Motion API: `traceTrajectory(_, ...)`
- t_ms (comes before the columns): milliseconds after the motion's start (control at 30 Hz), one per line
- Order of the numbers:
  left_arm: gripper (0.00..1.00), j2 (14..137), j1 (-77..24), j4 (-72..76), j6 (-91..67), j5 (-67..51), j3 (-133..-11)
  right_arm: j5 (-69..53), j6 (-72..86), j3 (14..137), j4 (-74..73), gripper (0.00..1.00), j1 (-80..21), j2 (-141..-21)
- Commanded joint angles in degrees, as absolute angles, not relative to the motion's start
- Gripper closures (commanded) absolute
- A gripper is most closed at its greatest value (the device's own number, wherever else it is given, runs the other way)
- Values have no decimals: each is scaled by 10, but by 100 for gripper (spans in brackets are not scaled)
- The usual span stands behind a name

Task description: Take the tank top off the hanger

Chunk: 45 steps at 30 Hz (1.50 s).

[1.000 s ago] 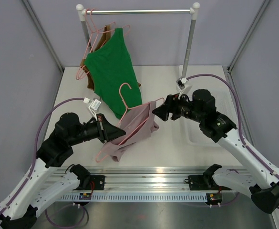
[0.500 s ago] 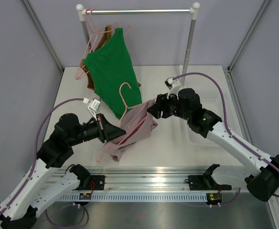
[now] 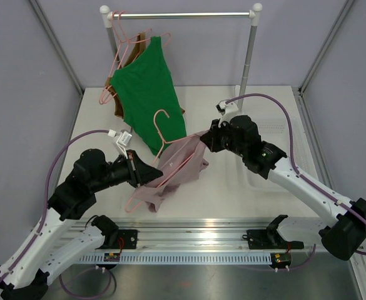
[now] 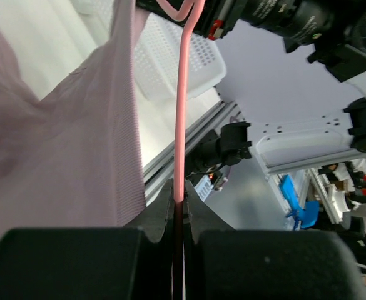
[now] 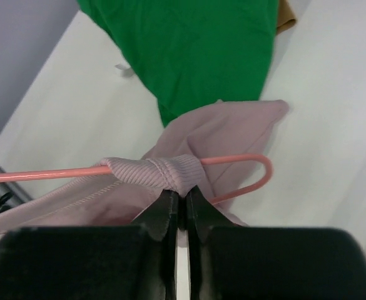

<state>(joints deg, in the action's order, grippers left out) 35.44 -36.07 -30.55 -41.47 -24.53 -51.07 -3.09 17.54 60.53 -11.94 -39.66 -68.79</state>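
A mauve tank top (image 3: 177,167) hangs on a pink wire hanger (image 3: 162,127) held low over the table's middle. My left gripper (image 3: 150,176) is shut on the hanger's wire (image 4: 183,112) at its lower left, the wire pinched between the jaws (image 4: 181,200). The top's fabric (image 4: 64,144) drapes to the left of the wire. My right gripper (image 3: 206,139) is at the garment's upper right. In the right wrist view it (image 5: 183,195) is shut on the ribbed strap (image 5: 161,170), which wraps over the hanger arm (image 5: 239,160).
A green tank top (image 3: 148,94) and a brown garment hang on pink hangers from the rack rail (image 3: 183,15) at the back. The rack's right post (image 3: 250,56) stands behind my right arm. A white perforated basket (image 3: 276,159) lies under the right arm.
My right gripper moved left to the tank top's strap and shut on it. The left gripper kept its hold on the hanger, barely moving.
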Motion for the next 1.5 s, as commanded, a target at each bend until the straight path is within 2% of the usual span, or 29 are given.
traceTrajectory(0,100,359,-363,-323,-380,-212,-540,84,165,628,-122,96,-401,-673)
traceTrajectory(33,100,361,-363,-331,-368,-214,-541,107,166,637,-143,100,-400,-677)
traceTrajectory(200,100,365,-363,-347,-331,-256,-541,248,158,676,-217,100,-399,-717)
traceTrajectory(367,100,345,-363,-332,-311,-320,-537,277,169,690,-254,100,-365,-743)
traceTrajectory(567,100,309,-363,-288,-308,-405,-531,202,177,664,-259,100,-308,-702)
traceTrajectory(667,100,305,-363,-294,-298,-386,-543,101,163,648,-244,100,-301,-651)
traceTrajectory(800,100,298,-363,-259,-298,-367,-541,33,163,638,-246,100,-296,-579)
traceTrajectory(967,100,247,-363,-36,-377,-391,-474,-46,176,629,-229,100,-295,-492)
traceTrajectory(1200,100,265,-363,246,-473,-371,-409,-125,207,628,-217,100,-295,-473)
traceTrajectory(1300,100,309,-363,340,-506,-354,-403,-179,242,611,-185,100,-294,-461)
traceTrajectory(1467,100,358,-372,409,-499,-329,-417,-277,292,605,-148,100,-295,-480)
